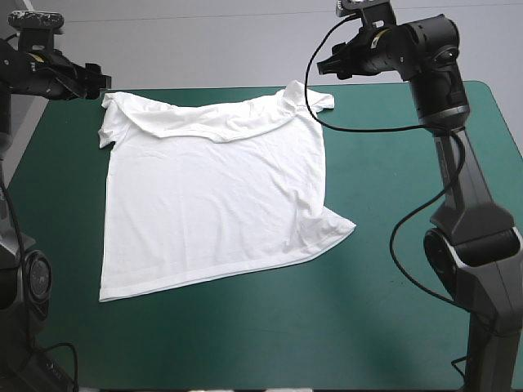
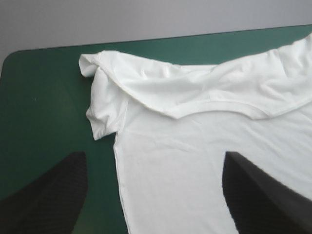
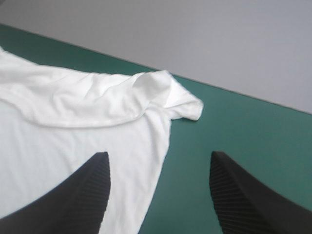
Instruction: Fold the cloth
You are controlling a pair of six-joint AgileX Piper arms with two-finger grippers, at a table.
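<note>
Though spread flat mid-tabletop, T-shirt has far edge folded back over chest, so collar hidden. Left sleeve and right sleeve bunched, shape unclear. L hand raised nr left sleeve, fingers wide apart, empty. R hand same, nr right sleeve. Hem cut off in wrist views.

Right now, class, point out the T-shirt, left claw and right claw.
T-shirt (image 1: 204, 204): high view, middle of its flat body.
left claw (image 2: 154, 155): left wrist view, midway between its open fingertips.
right claw (image 3: 158, 155): right wrist view, midway between its open fingertips.
</note>
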